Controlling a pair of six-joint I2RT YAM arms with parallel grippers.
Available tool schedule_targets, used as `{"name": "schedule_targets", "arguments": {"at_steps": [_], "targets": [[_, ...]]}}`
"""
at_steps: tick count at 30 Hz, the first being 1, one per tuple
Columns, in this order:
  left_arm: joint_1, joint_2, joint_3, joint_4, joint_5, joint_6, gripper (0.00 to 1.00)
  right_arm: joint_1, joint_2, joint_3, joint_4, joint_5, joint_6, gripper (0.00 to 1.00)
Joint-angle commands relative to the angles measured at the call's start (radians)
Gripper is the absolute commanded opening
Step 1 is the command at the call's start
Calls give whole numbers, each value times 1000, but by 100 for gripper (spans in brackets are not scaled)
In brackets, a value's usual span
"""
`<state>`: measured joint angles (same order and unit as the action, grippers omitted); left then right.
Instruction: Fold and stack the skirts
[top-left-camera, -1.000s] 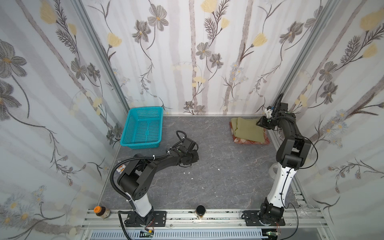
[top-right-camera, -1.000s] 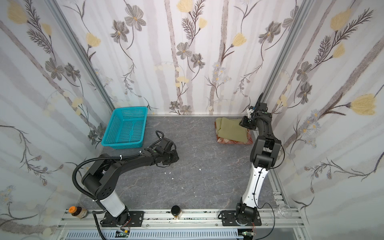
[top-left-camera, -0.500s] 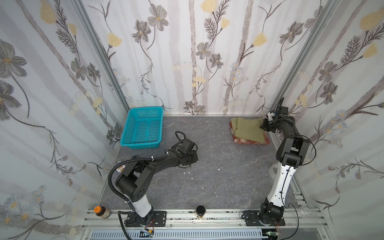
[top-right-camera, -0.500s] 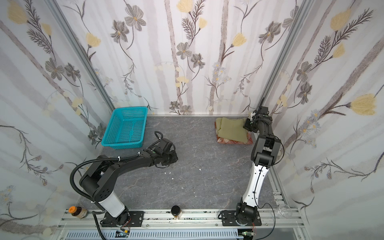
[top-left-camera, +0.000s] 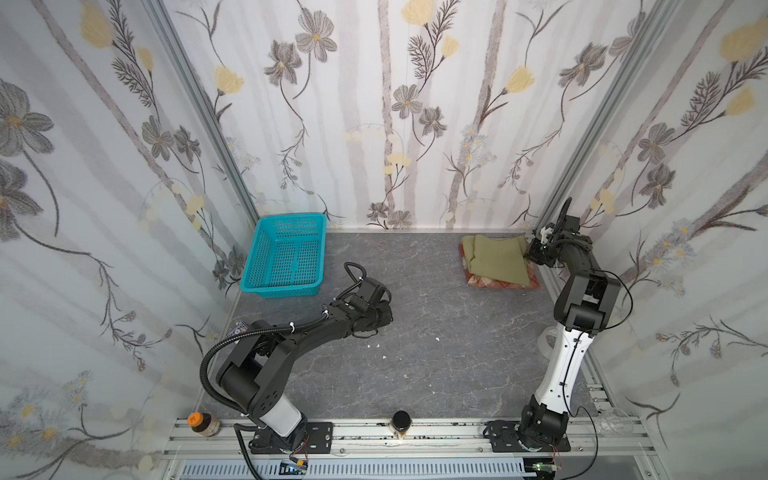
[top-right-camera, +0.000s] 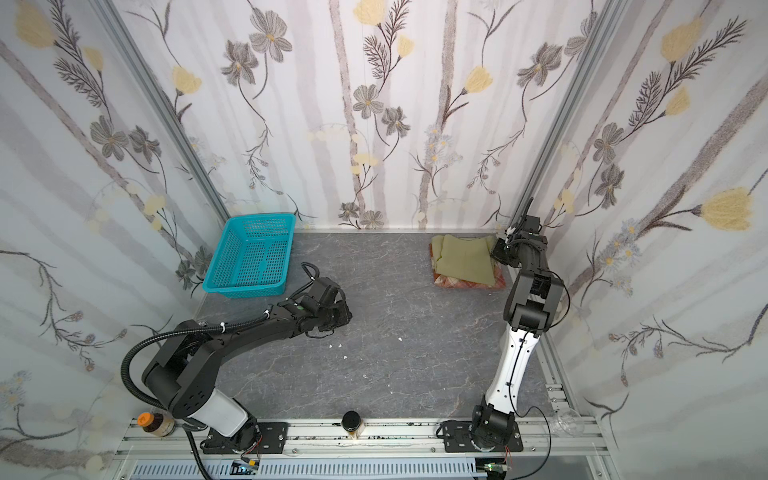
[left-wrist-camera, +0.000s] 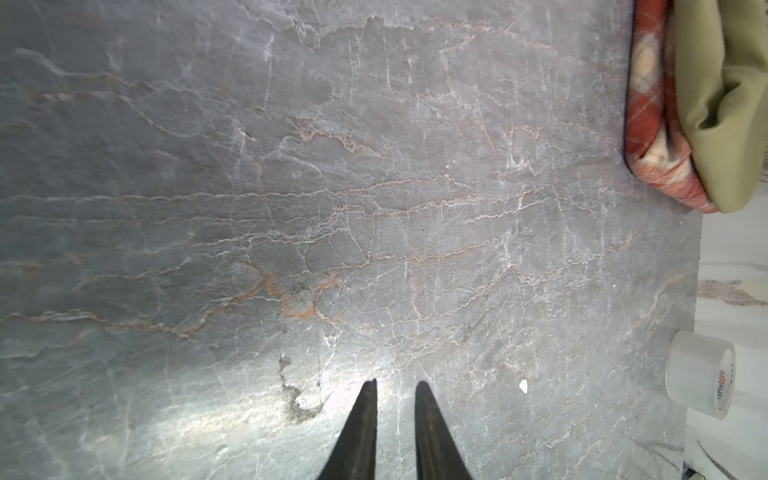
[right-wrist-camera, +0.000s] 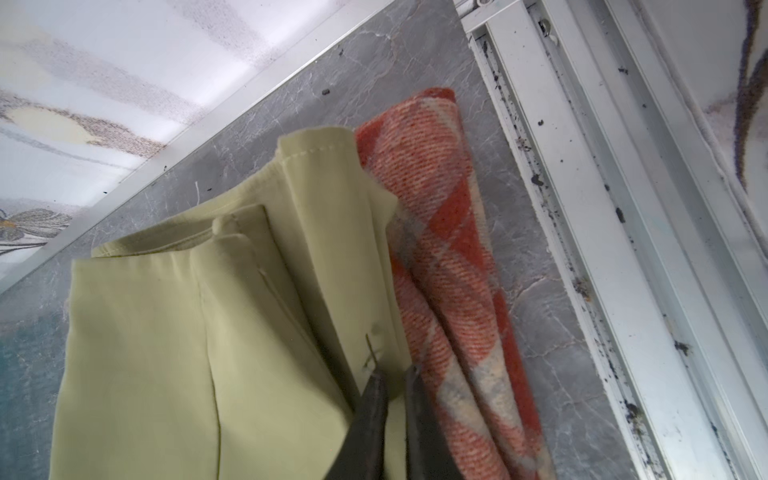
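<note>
Both skirts lie stacked at the back right of the grey floor. The olive-green skirt (top-left-camera: 498, 262) (top-right-camera: 465, 262) is folded on top of the rust-red plaid skirt (top-left-camera: 498, 284) (top-right-camera: 469, 285), whose edges stick out beneath. My right gripper (top-left-camera: 532, 254) (top-right-camera: 496, 253) sits low at the stack's right edge. In the right wrist view its jaws (right-wrist-camera: 394, 372) are pinched nearly together on the olive skirt's (right-wrist-camera: 166, 332) edge, beside the plaid roll (right-wrist-camera: 436, 208). My left gripper (top-left-camera: 388, 318) (left-wrist-camera: 397, 384) rests low mid-floor, with a narrow gap and nothing in it.
A turquoise mesh basket (top-left-camera: 282, 289) stands at the back left. A tape roll (left-wrist-camera: 698, 374) lies on the floor at its right edge. A bottle (top-left-camera: 203, 424) and a jar (top-left-camera: 401, 422) stand on the front rail. An aluminium rail (right-wrist-camera: 582, 208) runs close beside the stack.
The right gripper has come down from a raised pose to the olive skirt's right edge, and its jaws have closed. The left arm has drawn back to the left, its elbow swinging outward.
</note>
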<state>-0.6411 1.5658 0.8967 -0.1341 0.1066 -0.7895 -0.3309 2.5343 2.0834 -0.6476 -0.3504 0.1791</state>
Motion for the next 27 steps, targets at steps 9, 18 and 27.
{"name": "schedule_targets", "arguments": {"at_steps": [9, 18, 27], "targets": [[110, -275, -27, 1, -193, 116, 53, 49, -432, -363, 207, 15, 30, 11], [326, -359, 8, 2, -321, 279, 100, 141, -880, -847, 442, -44, 27, 100], [504, -349, -69, 132, -427, 416, 100, 250, -1169, -1255, 692, 179, 44, 100]]}}
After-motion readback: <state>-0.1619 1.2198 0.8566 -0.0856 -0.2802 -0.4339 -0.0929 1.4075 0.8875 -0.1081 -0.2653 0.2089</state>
